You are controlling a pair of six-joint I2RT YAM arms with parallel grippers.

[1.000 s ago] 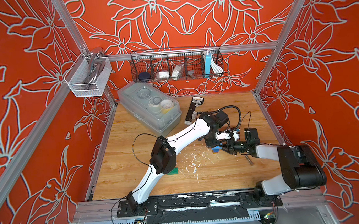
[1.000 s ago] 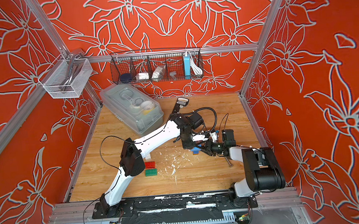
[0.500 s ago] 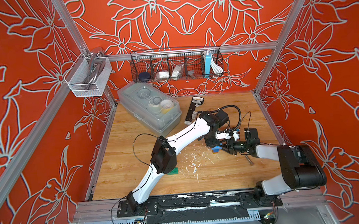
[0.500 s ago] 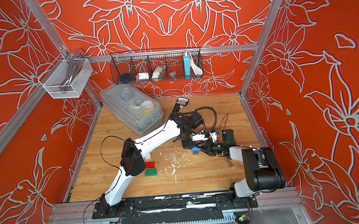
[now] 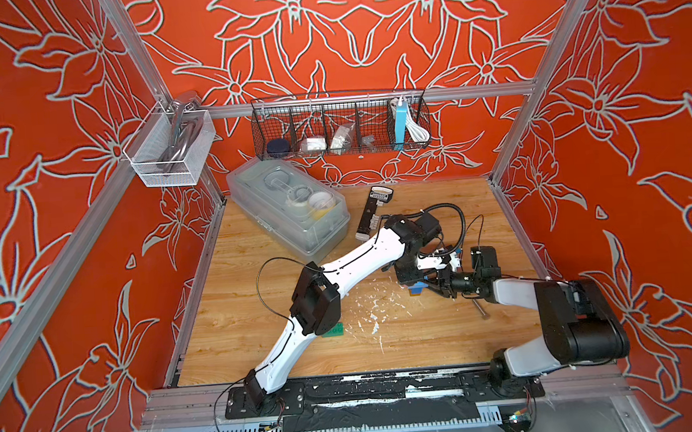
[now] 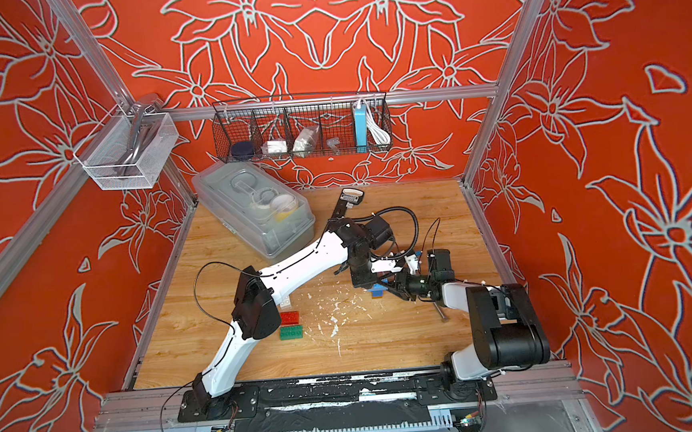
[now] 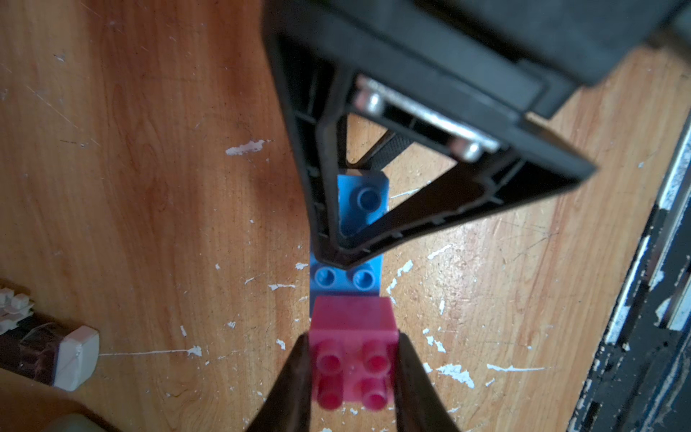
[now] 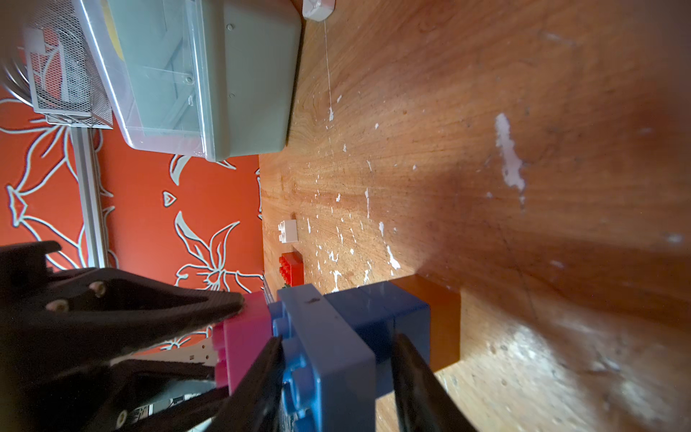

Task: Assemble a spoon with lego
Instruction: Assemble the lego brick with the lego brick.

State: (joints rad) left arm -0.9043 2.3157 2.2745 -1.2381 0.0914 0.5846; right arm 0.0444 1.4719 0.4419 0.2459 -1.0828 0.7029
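My left gripper (image 7: 353, 340) is shut on a pink lego brick (image 7: 353, 359), studs toward the camera. The pink brick (image 8: 245, 344) sits against the studded face of a wide light blue brick (image 8: 329, 336). Behind that come dark blue bricks (image 8: 377, 310) and a brown brick (image 8: 441, 321), a partly built spoon just above the wooden floor. My right gripper (image 8: 336, 355) is part open around this blue stack, its fingers on two sides. In both top views the grippers meet at the stack (image 5: 417, 290) (image 6: 378, 292). Loose red (image 6: 289, 317), green (image 6: 291, 333) and white (image 6: 285, 302) bricks lie by the left arm's elbow.
A clear plastic box (image 5: 289, 208) stands at the back left, with a black-and-white bar tool (image 5: 373, 213) beside it. A metal bolt (image 5: 479, 308) lies under the right arm. A wire basket (image 5: 340, 125) and a white mesh basket (image 5: 169, 150) hang on the walls.
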